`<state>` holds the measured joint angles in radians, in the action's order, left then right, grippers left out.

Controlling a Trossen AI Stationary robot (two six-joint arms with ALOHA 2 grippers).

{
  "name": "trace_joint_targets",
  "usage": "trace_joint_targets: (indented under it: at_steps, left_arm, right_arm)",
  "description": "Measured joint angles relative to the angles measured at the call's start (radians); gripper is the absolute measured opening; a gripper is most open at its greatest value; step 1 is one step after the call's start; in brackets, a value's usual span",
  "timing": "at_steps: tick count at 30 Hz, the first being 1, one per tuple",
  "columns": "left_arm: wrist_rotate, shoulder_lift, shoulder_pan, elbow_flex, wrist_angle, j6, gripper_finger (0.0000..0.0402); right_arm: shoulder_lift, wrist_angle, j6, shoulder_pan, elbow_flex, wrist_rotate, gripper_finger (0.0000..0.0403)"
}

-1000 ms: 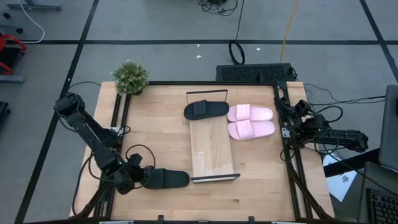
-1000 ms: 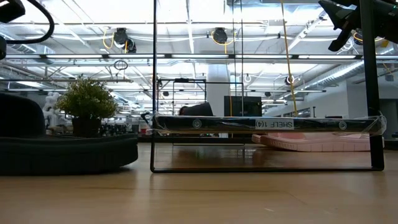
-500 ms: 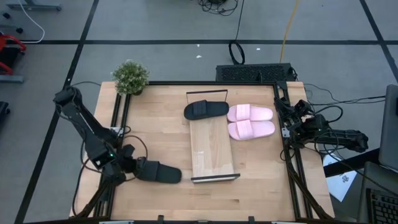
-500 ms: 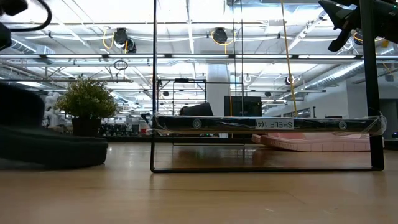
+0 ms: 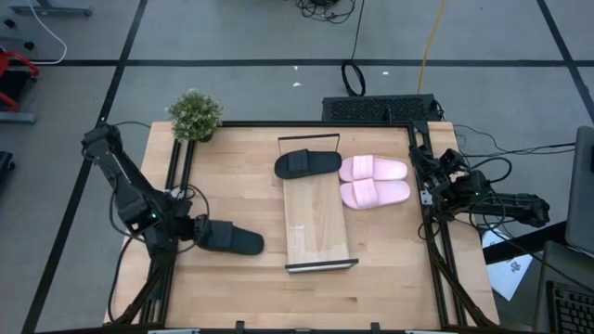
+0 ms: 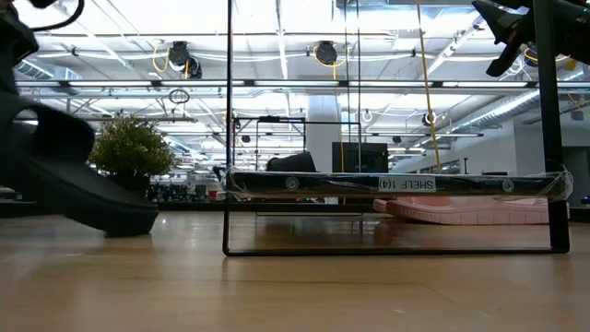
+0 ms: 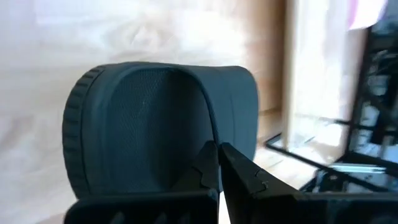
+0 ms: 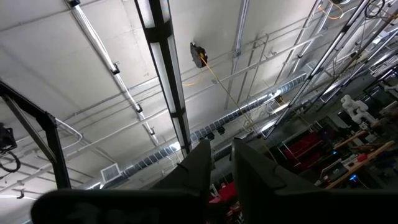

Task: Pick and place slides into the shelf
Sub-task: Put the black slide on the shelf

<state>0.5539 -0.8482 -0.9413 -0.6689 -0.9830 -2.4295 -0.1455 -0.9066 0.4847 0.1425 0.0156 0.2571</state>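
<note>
**One black slide in hand, the shelf nearly bare**

I have the left gripper (image 5: 190, 229) low at the table's left edge, clamped on one end of a black slide (image 5: 229, 239). In the low view that slide (image 6: 78, 189) hangs tilted, gripped end up, its lower end at or just above the wood, I can't tell which. The left wrist view shows my fingers pinched together on its strap (image 7: 161, 134), with the shelf's near end showing beyond it.

The shelf (image 5: 317, 223) lies lengthwise in the middle of the table, and most of its board is bare. The second black slide (image 5: 308, 164) sits crosswise at the far end, apparently resting on the shelf and overhanging its left side. The two pink slides (image 5: 374, 181) lie side by side on the table, just beside the shelf's right edge at that far end. Neither is on the board.

So by my count one slide at most is placed, one is being carried, and two are untouched.

The right gripper (image 5: 436, 167) waits folded off the table's right edge; its wrist camera points at the ceiling, fingers nearly together and holding nothing.
</note>
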Motion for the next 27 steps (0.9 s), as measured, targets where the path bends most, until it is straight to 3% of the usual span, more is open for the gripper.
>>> trace_joint_targets:
  at_steps: [12,18,27]
  left_arm:
    - [0.121,0.006,0.000,-0.195,-0.271,0.016,0.0000]
    - [0.143,0.005,0.000,-0.227,-0.305,0.017,0.0000]
    - [0.426,0.004,0.000,-0.227,-0.270,0.057,0.0000]
  right_arm:
    - [0.000,0.000,-0.003,0.000,0.000,0.001,0.0054]
    - [0.000,0.000,-0.002,0.000,0.000,0.001,0.0054]
    - [0.000,0.003,-0.003,0.000,0.000,0.001,0.0054]
